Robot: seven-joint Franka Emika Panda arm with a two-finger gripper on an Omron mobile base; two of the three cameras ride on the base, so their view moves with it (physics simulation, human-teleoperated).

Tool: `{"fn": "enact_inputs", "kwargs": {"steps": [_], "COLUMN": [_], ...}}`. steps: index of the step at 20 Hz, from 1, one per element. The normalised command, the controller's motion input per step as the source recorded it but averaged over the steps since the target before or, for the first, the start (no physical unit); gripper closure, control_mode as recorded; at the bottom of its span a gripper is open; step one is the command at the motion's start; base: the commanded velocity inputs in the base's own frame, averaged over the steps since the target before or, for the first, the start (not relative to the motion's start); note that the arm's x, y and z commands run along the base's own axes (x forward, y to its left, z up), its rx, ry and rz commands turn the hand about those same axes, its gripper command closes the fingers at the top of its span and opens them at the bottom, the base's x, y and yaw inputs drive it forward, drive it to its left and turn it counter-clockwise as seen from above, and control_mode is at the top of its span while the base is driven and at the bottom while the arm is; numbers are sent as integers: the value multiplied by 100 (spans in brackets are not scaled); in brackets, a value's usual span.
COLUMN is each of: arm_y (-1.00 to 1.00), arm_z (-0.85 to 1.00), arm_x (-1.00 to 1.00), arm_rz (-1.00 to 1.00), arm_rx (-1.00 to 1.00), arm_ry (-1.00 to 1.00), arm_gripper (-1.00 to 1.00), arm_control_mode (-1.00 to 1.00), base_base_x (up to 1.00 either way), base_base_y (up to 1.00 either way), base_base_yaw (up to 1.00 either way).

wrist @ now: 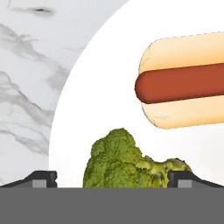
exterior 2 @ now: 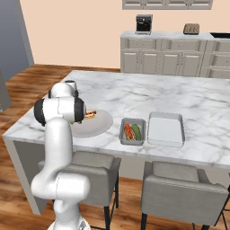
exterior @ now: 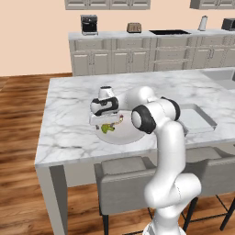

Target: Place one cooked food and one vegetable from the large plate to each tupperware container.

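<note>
Right now I have the end effector [wrist: 112, 179] low over the large plate [exterior: 125, 134], jaws spread wide and holding nothing, with the broccoli [wrist: 127, 162] sitting between the 2 finger tips. The plate lies near the front edge of the bench [exterior: 69, 119]. I judge this to be the pick of the vegetable for the second tupperware container [exterior 2: 165, 129], which stands bare further along the same front edge. The smaller container [exterior 2: 132, 132], between plate and bare tray, already holds 1 hot dog and 1 green vegetable. Next I would drop a little, close on the broccoli and lift straight up. The hot dog [wrist: 183, 81] lies just beside the broccoli on the plate, so a sideways drift could nudge it. On the carry, the filled container sits in the path and needs height.
</note>
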Motion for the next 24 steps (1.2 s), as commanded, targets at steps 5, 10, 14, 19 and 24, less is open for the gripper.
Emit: {"fn": "enact_inputs", "kwargs": {"steps": [5,10,14,19,24], "arm_y": [0,3,12,-23,-88], "arm_z": [-9,2,29,42,20], "arm_x": [0,0,0,-14,-11], "arm_rz": [0,0,-2,-8,-1], "arm_rx": [0,-3,-16,-5,21], "arm_ry": [4,10,19,8,-13], "arm_gripper": [100,100,100,100,100], "arm_control_mode": [-100,-100,-100,-100,-100], "base_base_x": [0,0,0,0,0], "base_base_y": [0,0,0,0,0], "base_base_yaw": [0,0,0,0,0]}}
